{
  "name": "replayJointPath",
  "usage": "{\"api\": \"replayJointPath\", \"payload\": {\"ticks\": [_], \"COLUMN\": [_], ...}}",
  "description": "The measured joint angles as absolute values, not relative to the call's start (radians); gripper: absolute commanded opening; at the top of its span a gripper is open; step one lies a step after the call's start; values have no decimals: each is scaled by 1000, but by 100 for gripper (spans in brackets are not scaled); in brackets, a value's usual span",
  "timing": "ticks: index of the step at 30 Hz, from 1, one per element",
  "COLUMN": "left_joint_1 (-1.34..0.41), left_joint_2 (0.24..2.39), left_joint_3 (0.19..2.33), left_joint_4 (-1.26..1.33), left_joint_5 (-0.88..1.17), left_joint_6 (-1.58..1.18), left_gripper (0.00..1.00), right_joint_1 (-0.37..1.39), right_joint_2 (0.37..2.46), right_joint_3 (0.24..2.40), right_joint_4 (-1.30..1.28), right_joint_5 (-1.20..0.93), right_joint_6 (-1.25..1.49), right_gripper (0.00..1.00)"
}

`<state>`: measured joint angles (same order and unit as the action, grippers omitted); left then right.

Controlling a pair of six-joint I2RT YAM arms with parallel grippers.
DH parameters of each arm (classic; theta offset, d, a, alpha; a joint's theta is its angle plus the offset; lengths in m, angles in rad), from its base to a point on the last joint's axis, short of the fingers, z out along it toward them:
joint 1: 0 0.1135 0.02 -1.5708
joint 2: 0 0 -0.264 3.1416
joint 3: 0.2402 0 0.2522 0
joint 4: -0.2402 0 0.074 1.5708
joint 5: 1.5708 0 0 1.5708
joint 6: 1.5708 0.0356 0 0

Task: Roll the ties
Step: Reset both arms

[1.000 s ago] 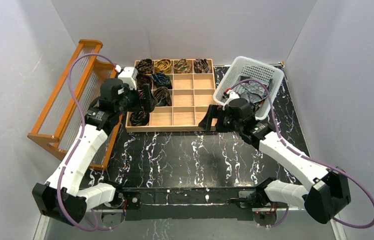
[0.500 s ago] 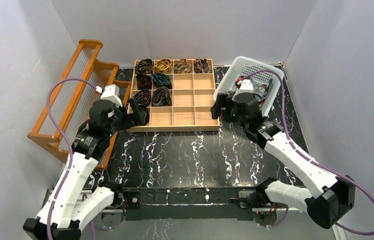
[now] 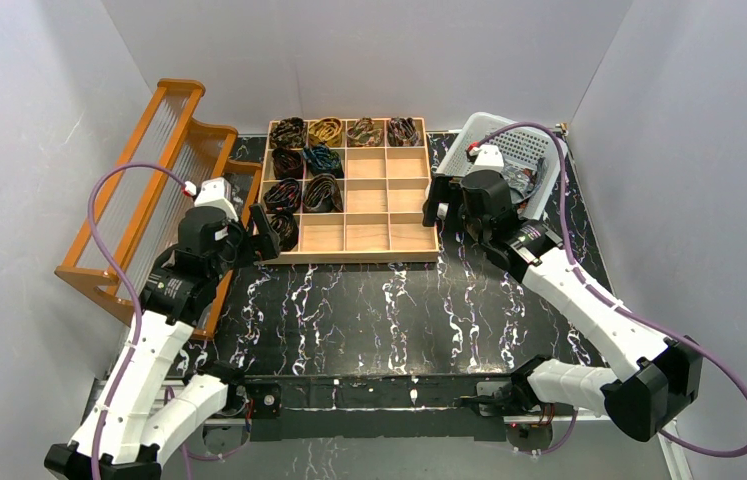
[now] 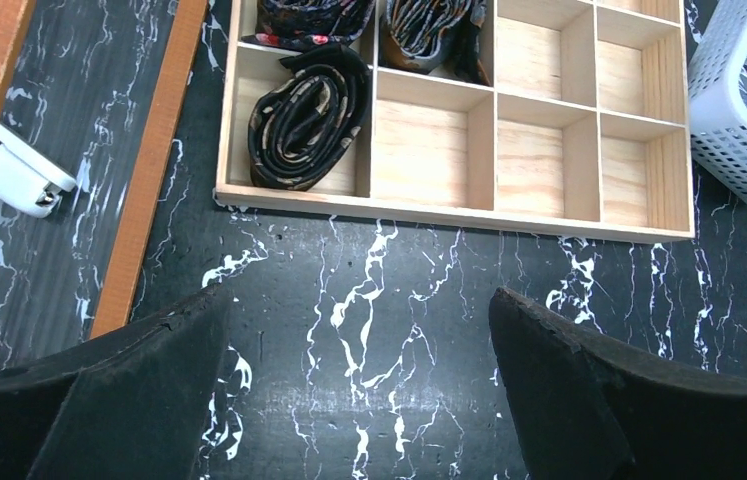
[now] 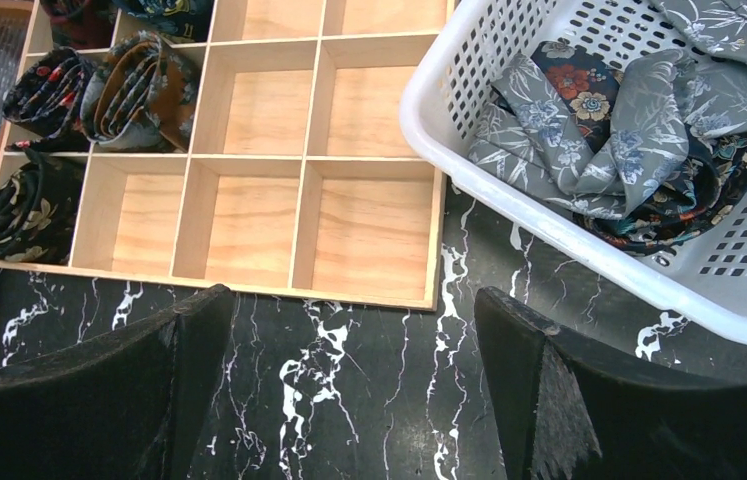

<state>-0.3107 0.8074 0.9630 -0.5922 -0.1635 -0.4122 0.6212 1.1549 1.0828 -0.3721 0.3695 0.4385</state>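
rolled ties (image 4: 311, 118) sit sorted in the wooden tray (image 3: 349, 257) at the bench (image 3: 389, 300) far edge. loose ties (image 5: 609, 130) wait heaped in the white basket (image 3: 524, 150), far right corner. left jaws and right jaws both gape empty, the right nearest the basket, likely to fetch one.

Black table veined in white, carrying a tray, a basket and a rack.

The table (image 3: 389, 310) has a glossy, dark, marble-patterned top. A shallow wooden tray (image 3: 369, 236) divided into square compartments sits flat at the far middle. Just beside the tray's right end is a white perforated plastic basket (image 3: 534, 148), at the far right. An orange-brown wooden rack (image 3: 149, 150) runs along the left side, its near rails resting on the top. A small white block (image 4: 21, 175) lies between two of those rails. A black mounting bar (image 3: 369, 392) crosses the near edge.
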Motion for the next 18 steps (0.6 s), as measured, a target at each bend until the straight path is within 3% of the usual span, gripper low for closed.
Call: {"api": "replayJointPath", "payload": {"ticks": [18], "left_joint_1": [-311], "left_joint_2": [826], "left_joint_3": [997], "left_joint_4": [-610], "left_joint_5": [-175], "left_joint_6": [-401], "left_gripper": [98], "right_joint_1": [621], "right_joint_2": [1156], "right_joint_3": [1083], "right_joint_4": [-391], "right_joint_5": [359], "right_joint_6": [448], "right_gripper": [99]}}
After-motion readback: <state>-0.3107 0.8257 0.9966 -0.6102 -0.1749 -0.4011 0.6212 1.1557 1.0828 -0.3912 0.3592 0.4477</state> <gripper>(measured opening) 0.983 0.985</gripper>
